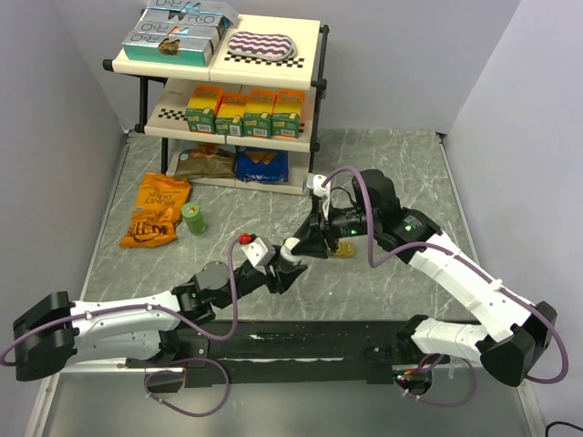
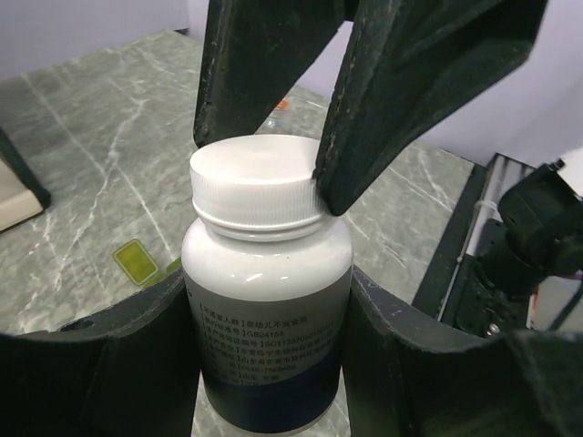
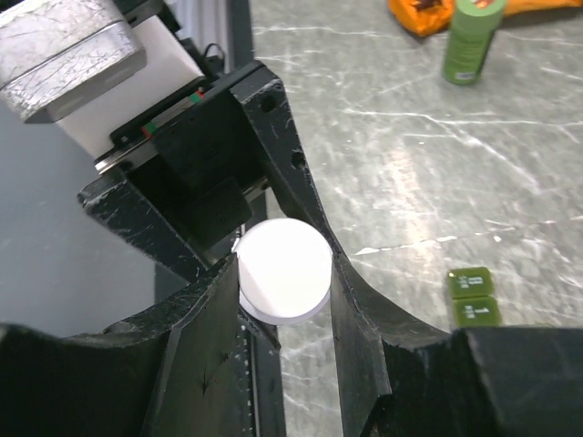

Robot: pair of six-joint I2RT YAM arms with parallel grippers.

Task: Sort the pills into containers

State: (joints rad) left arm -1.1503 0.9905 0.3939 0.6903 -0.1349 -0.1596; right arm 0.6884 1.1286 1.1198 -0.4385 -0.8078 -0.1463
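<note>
We see only a part of the containers [image 3: 473, 298]. They lie flat on the table [image 1: 401, 173], just beside and below the place where the two grippers meet. In the right wrist view two dark green compartments show, one after the other, in a line that runs toward the bottom edge of this view. The rest of the strip is hidden behind a finger, so we cannot tell its whole long axis or which way its yellow end points.

The left gripper [image 2: 271, 319] is about half spread and clamps the white pill bottle [image 2: 266, 273] by its body, one finger on each side of the label. The bottle is held in the air, and its cap [image 2: 250, 182] points up toward the other arm. The right gripper [image 3: 284, 282] is also partly closed, and its two dark fingers press against opposite sides of the cap's rim. The cap sits on the bottle.

The table is grey with pale marble veins. At its far side stands a cream shelf rack [image 1: 314, 55] with flat boxes on top, green and orange cartons [image 1: 246, 111] in the middle, and snack bags below. An orange chip bag [image 1: 157, 211] and a small green cylinder [image 1: 193, 218] are on the left part of the table, well apart from the grippers. Plain pale walls close the space on three sides.
</note>
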